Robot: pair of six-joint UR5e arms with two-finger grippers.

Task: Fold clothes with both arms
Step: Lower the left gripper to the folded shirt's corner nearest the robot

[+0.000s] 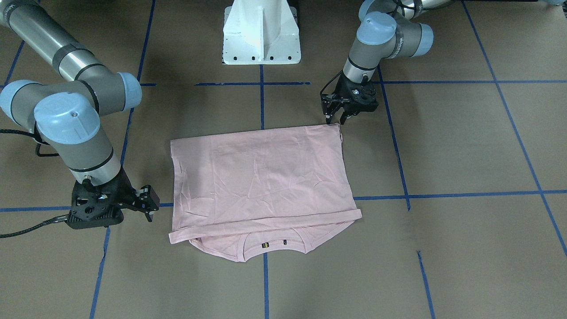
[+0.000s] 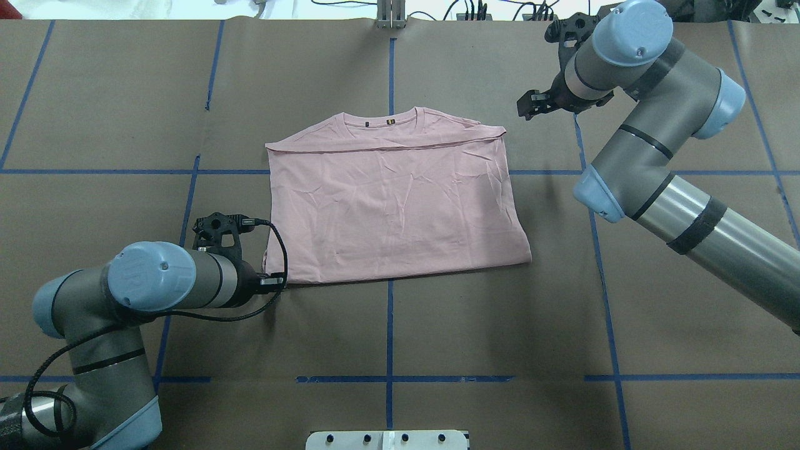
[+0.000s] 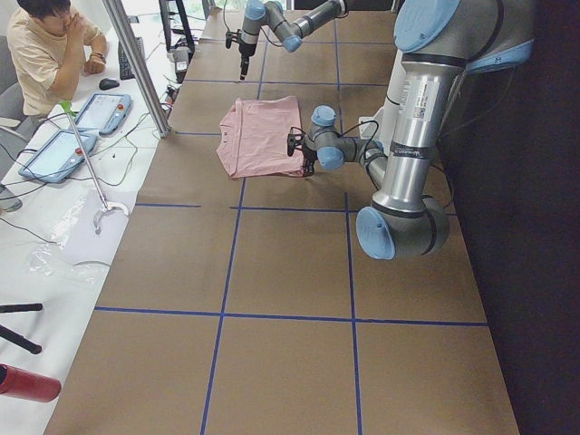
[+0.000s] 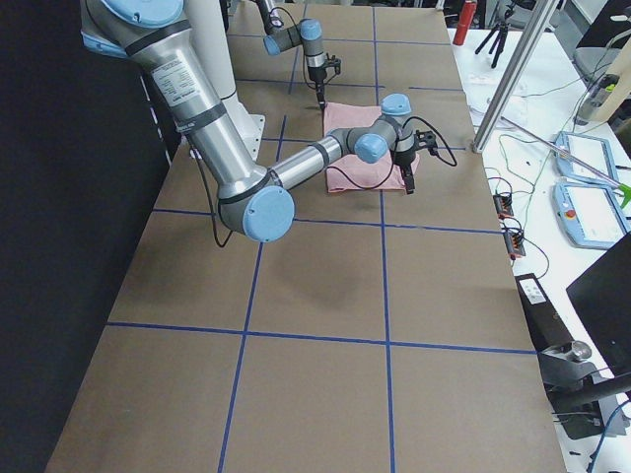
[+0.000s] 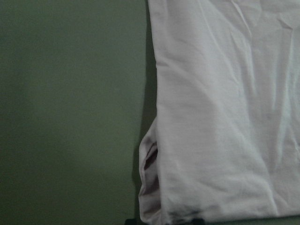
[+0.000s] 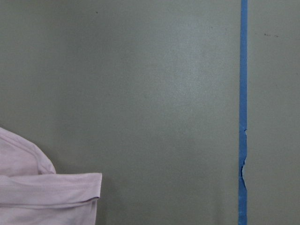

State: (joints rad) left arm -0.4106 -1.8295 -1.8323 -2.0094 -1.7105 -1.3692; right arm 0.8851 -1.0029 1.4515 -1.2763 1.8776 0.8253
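The light pink t-shirt [image 1: 261, 177] lies flat on the brown table, folded into a rough rectangle with its hem brought up near the ribbed collar [image 1: 272, 243]. Its print is hidden. It also shows in the overhead view [image 2: 394, 206]. My left gripper [image 1: 336, 118] is partly closed and hovers just over the shirt's near corner on my left side [image 2: 275, 282]. The left wrist view shows that corner [image 5: 154, 187] close below. My right gripper [image 1: 149, 212] is open and empty, beside the shirt's far right edge with a small gap [image 2: 527, 107]. The right wrist view shows a folded sleeve edge [image 6: 42, 197].
The white pedestal base [image 1: 261, 35] stands at the table's near-robot edge. Blue tape lines [image 2: 389, 325] grid the brown tabletop. A seated person [image 3: 54, 54] and tablets [image 3: 54, 154] are on a side bench beyond the table's far edge.
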